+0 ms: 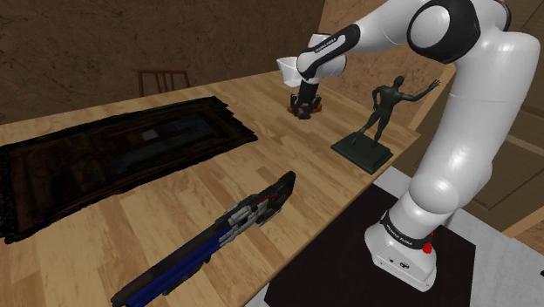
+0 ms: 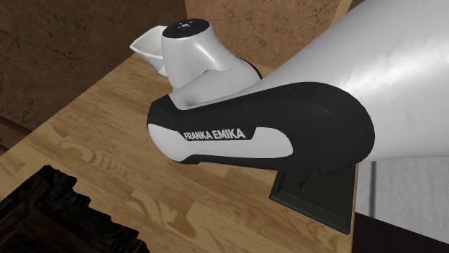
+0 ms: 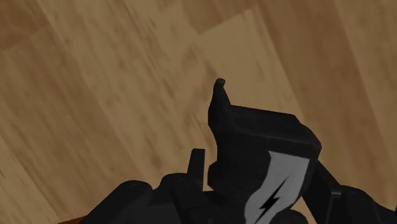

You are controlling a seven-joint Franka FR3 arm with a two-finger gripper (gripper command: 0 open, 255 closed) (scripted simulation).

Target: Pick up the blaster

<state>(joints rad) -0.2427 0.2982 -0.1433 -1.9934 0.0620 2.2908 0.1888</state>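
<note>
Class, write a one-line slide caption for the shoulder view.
Claw at a small black-and-orange object on the wooden table, long blue-and-black rifle lying nearer.

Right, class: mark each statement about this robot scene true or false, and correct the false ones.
1. The gripper is down at the long black and blue gun. False: it is at the small black blaster with the grey lightning mark, farther back on the table; the long gun lies apart from it, nearer the camera.
2. The dark figurine stands upright on a flat base. True.
3. The table has a wood-grain top. True.
4. In the shoulder view, the flat dark panel lies to the right of the figurine. False: it lies to the figurine's left.
</note>
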